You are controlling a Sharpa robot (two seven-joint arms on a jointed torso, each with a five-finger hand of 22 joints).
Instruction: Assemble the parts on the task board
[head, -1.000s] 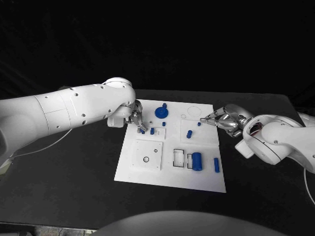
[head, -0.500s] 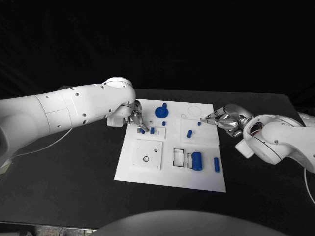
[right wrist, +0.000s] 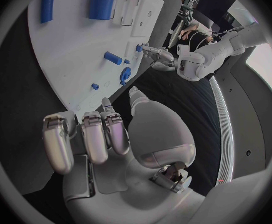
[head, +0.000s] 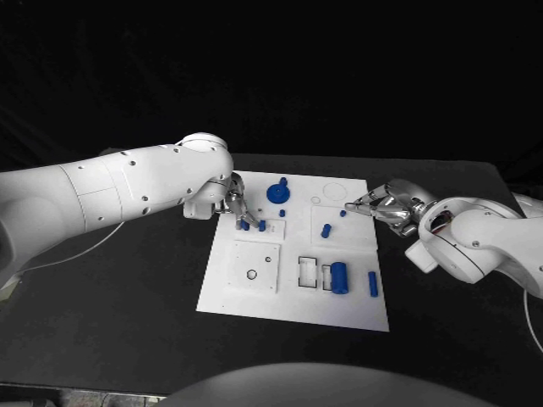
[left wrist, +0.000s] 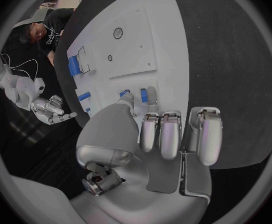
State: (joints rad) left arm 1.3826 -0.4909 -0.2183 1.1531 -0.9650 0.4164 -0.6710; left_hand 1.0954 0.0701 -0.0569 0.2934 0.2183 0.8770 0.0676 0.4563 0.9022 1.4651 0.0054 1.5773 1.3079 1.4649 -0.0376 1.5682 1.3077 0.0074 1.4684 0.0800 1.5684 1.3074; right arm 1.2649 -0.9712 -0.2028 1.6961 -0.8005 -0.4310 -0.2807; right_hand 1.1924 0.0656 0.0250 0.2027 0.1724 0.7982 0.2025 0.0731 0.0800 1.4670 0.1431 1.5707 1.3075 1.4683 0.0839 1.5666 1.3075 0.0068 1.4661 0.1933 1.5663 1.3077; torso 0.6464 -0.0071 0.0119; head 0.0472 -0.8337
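Observation:
The white task board (head: 293, 292) lies mid-table. My left hand (head: 232, 202) hovers at its left edge, thumb and one finger reaching down to two short blue pegs (head: 243, 225) that stand side by side. In the left wrist view one peg (left wrist: 143, 95) sits between thumb and fingertip (left wrist: 151, 92); contact is unclear. My right hand (head: 383, 206) is at the board's right edge, fingers curled with nothing in them, its tip near a small blue piece (head: 343, 214). A round blue part (head: 279, 193) and a lying peg (head: 326, 230) sit between the hands.
A thick blue cylinder (head: 339, 278) and a slim blue bar (head: 373, 284) lie at the board's near right, beside a rectangular slot (head: 308, 271). A square plate with small holes (head: 255, 267) takes the near left. Black table (head: 125, 288) surrounds the board.
The left hand's fingertips have shifted slightly around the two standing pegs; the pegs stay where they were. The right hand has not moved.

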